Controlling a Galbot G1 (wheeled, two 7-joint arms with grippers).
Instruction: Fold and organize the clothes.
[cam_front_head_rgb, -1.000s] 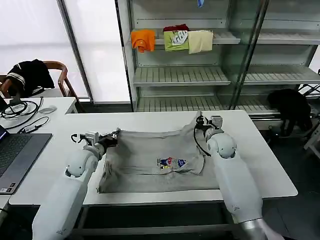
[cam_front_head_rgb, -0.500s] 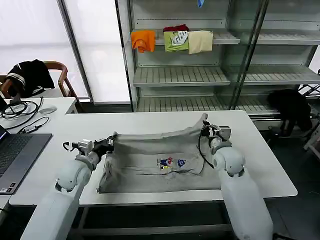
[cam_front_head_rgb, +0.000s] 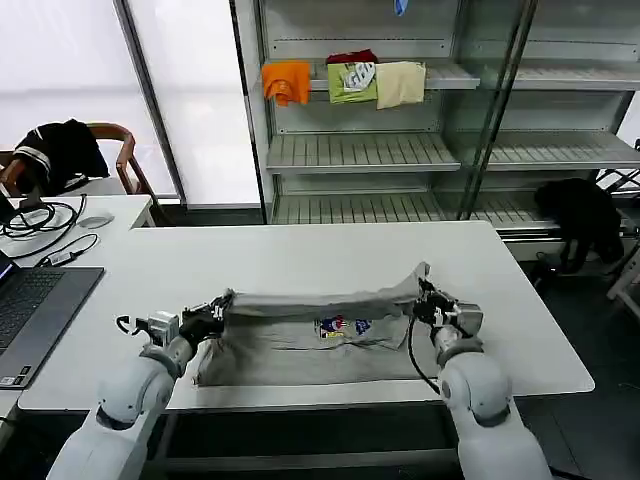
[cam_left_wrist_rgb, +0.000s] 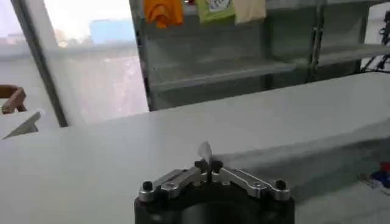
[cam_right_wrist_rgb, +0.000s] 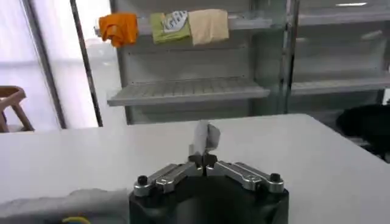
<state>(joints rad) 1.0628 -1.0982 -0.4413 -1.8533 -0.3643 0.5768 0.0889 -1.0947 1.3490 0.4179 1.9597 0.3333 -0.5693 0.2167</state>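
White table (cam_front_head_rgb: 300, 250): grey shirt (cam_front_head_rgb: 300, 345) crosswise between clamped left tool (cam_front_head_rgb: 213, 309), right tool (cam_front_head_rgb: 424, 295).

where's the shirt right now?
In the head view the shirt lies on the white table, near its front edge. Its far edge is raised between the left tool and right tool, one shut on each end.

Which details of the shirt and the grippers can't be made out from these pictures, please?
- Shirt collar: head view, hidden under the folded-over edge.
- Chest print: head view, too small to read.
- Left gripper pinch: left wrist view, the tips hide the cloth between them.
- Right gripper: right wrist view, its base hides the shirt below.
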